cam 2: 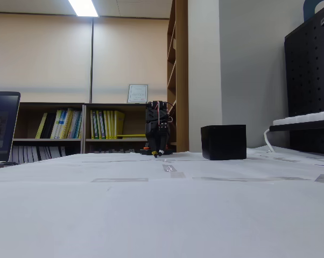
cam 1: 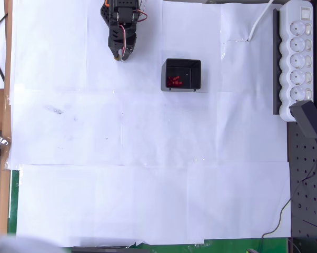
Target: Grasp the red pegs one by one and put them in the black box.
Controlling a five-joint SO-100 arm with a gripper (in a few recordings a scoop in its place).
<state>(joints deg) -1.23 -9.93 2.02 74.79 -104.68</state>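
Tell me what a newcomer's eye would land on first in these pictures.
First the black box on the white paper-covered table, upper middle of the overhead view, with a cluster of red pegs in its lower left corner. Next the black arm's gripper to the box's left, near the top edge, apart from it; whether its jaws are open is hard to tell. A white power strip lines the right edge.
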